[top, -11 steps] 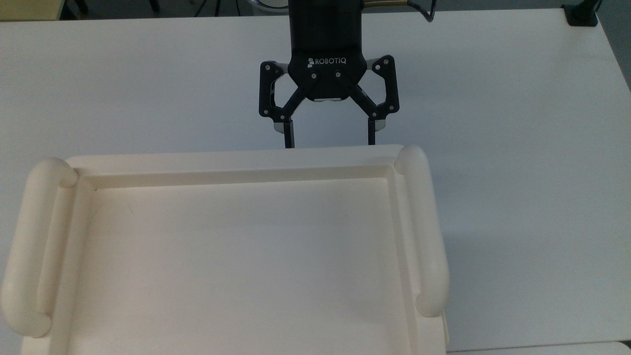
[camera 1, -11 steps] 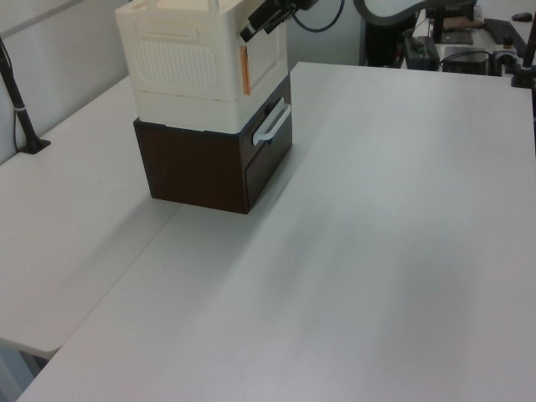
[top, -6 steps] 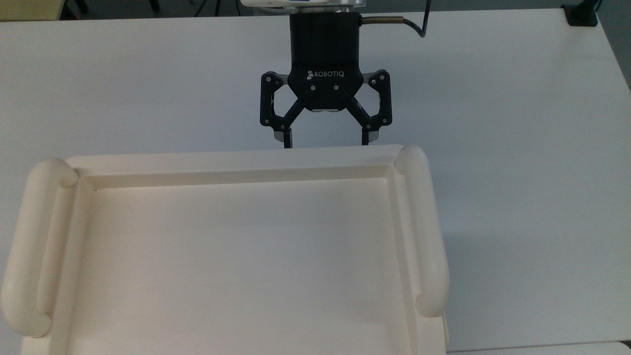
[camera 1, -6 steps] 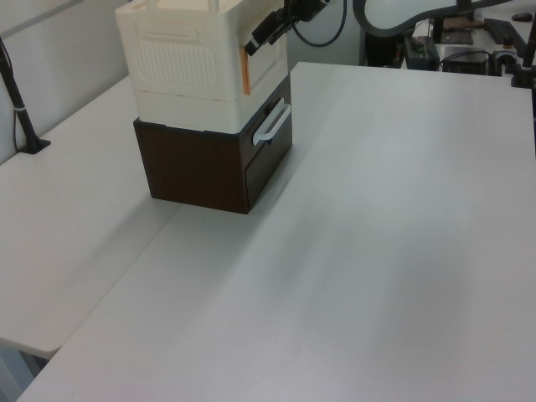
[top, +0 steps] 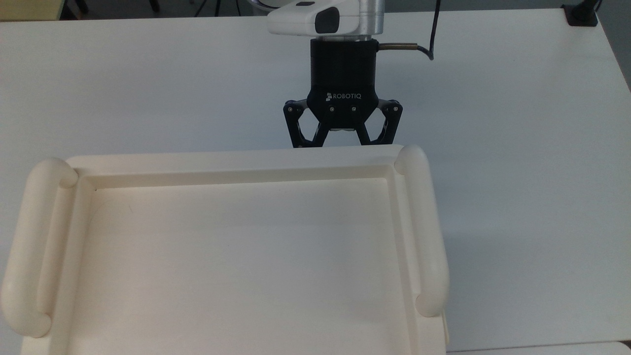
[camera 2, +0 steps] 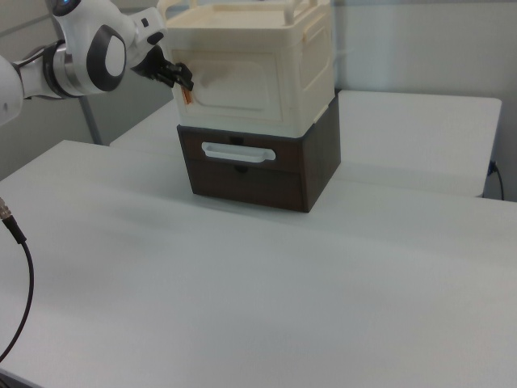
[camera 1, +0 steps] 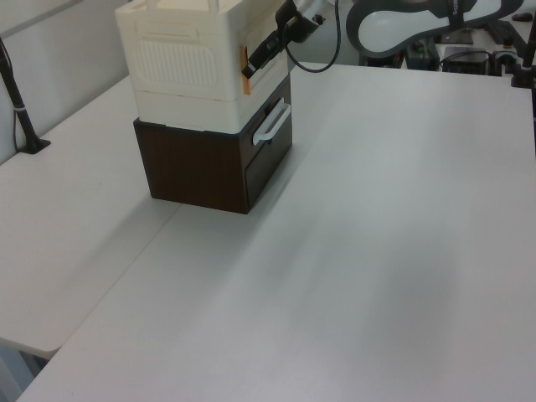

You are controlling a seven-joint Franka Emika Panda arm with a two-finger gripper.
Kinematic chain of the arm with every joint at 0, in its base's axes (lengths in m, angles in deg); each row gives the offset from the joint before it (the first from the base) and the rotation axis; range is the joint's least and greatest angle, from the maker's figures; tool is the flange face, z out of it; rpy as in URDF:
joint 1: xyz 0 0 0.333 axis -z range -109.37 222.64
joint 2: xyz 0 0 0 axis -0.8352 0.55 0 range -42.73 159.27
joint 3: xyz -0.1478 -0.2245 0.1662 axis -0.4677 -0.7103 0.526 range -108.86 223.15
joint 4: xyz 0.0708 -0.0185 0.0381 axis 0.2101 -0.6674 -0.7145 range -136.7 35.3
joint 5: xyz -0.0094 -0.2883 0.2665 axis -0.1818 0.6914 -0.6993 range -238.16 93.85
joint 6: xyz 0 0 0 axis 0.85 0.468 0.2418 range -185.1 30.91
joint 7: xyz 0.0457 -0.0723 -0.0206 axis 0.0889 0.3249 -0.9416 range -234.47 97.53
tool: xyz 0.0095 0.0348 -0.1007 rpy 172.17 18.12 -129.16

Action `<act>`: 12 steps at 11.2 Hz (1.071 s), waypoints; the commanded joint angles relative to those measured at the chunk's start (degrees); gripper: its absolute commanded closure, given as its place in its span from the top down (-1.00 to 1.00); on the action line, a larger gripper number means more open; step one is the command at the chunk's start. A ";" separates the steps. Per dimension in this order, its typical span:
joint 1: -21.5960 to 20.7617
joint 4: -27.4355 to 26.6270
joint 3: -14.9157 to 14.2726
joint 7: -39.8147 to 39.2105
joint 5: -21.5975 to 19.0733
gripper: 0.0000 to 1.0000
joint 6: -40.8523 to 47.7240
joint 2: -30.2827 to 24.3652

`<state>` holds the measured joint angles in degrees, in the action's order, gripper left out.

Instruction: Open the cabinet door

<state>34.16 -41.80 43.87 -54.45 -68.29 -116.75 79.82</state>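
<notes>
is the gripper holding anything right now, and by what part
Nothing yet. The gripper is at the orange tab on the cabinet door edge, but its fingers haven't closed on it yet.

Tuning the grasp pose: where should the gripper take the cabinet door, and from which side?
Probably the orange tab on the cabinet door at its edge on the right view's left. It is the only part standing proud of the flat panel. Come in from the front, where the gripper already sits.
</notes>
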 commanded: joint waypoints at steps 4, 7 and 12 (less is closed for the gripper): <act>-0.46 0.33 -0.52 4.44 1.06 -0.52 -0.74 -0.10; -0.37 0.24 -0.52 4.44 3.77 -0.51 -3.63 0.33; -0.28 2.07 -0.70 4.52 4.40 -0.31 -4.08 3.14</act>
<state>34.12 -41.45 43.63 -51.52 -65.37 -119.22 80.57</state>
